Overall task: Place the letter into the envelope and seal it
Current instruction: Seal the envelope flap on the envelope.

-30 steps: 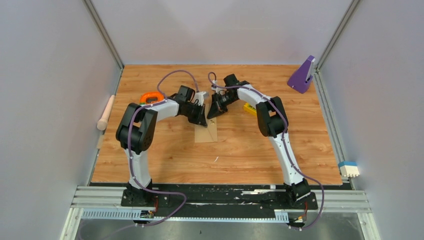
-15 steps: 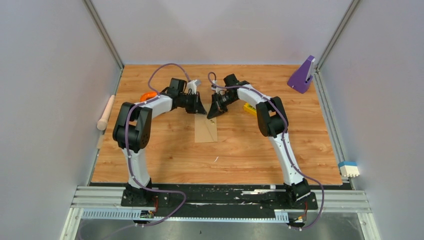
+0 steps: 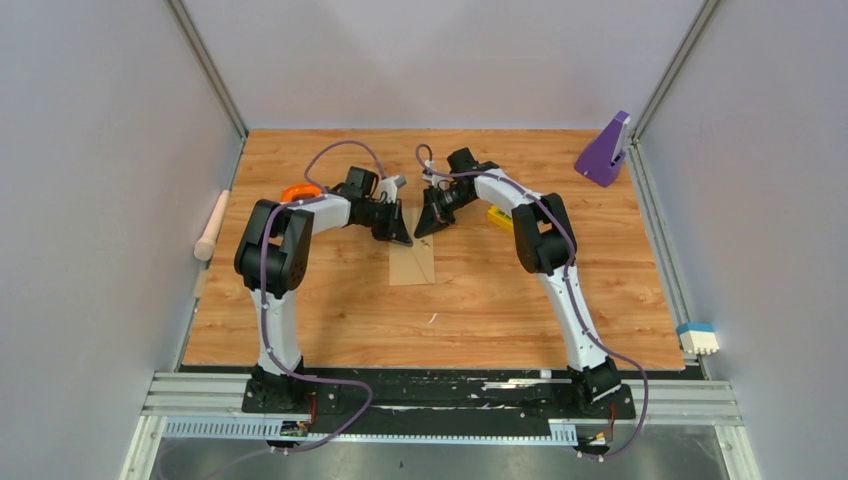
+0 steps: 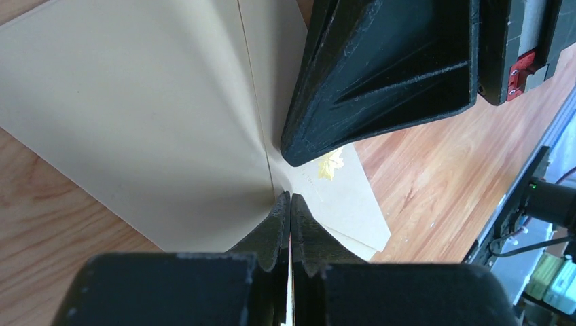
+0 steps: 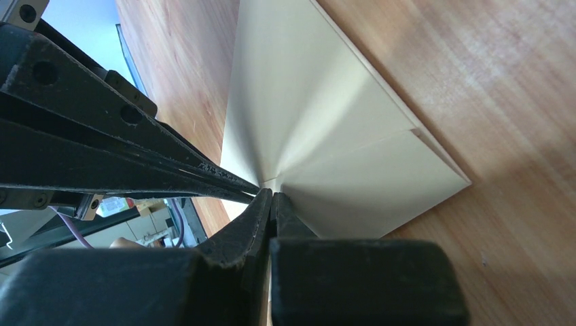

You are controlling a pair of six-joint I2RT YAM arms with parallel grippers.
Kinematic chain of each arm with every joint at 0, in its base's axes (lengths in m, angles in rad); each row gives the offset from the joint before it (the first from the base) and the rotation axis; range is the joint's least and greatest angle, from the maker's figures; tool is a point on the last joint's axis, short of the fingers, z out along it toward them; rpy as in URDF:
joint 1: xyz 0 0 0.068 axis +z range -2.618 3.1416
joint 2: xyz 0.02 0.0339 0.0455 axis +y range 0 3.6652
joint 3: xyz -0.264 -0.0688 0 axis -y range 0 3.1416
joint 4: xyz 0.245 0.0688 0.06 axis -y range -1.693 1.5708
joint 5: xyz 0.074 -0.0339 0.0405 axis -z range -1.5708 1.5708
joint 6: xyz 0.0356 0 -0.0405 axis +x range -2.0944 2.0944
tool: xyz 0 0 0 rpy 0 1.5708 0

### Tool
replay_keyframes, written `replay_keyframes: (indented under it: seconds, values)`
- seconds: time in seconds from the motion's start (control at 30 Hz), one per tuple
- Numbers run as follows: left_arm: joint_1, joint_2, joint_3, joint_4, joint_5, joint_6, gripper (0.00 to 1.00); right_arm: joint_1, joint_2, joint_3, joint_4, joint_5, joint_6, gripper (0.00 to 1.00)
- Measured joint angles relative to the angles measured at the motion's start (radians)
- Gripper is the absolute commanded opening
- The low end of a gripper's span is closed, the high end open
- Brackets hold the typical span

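the wooden table (image 3: pixel 520 300) is the biggest thing i see, and both arms reach out over the middle of it. the left arm (image 3: pixel 275 250) is the one that moved. half a second ago its pincer was farther back on the paper. now it is back at the spot where it was a second ago. the right arm (image 3: pixel 545 235) has stayed put all this time.

the envelope (image 4: pixel 149 115) lies flat on the wood and has not slid. it spreads out from the tips of both pincers, toward the arm bases. the left pincer (image 4: pixel 290 202) is closed, and the brown paper bunches up in folds right at its tip, so i think it is pressing down on the envelope. the right pincer (image 5: pixel 272 197) is closed too, with the paper pulled up to its tip the same way. the two tips are just beside each other, nearly touching.

i cannot see the letter, so it may be inside already. i cannot tell for sure.

a small yellow leaf mark (image 4: pixel 331 164) sits on the paper just under the right pincer's tip.

to me the left pincer's rubbing means i am working on the flap, so sealing comes next.
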Motion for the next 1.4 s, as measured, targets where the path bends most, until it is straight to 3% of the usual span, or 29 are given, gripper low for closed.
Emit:
replay_keyframes:
  seconds: [0.43,0.53,0.7,0.93,1.13,1.23,1.3,1.4]
  values:
    - [-0.019,0.000,0.029,-0.057,-0.049,0.062,0.00,0.000,0.000,0.000,-0.001,0.001,-0.001,0.00]
    - [-0.021,0.000,0.033,-0.063,-0.053,0.064,0.00,0.000,0.000,0.002,-0.003,0.001,-0.008,0.18]
    - [-0.027,0.000,0.043,-0.073,-0.065,0.069,0.00,0.000,-0.008,0.027,-0.031,-0.010,-0.054,0.37]
    - [-0.028,0.004,0.048,-0.074,-0.066,0.070,0.00,-0.022,-0.068,0.029,-0.053,0.005,-0.130,0.44]
    - [-0.028,0.004,0.053,-0.079,-0.069,0.072,0.00,-0.075,-0.270,-0.077,-0.066,0.007,-0.199,0.50]
    - [-0.031,0.004,0.086,-0.097,-0.104,0.084,0.00,-0.099,-0.395,-0.146,-0.087,0.019,-0.263,0.67]
    - [-0.031,0.004,0.119,-0.103,-0.117,0.093,0.06,-0.108,-0.474,-0.187,-0.117,0.031,-0.319,0.98]
    - [-0.031,-0.006,0.163,-0.101,-0.120,0.099,0.18,-0.109,-0.602,-0.271,-0.164,0.067,-0.415,1.00]
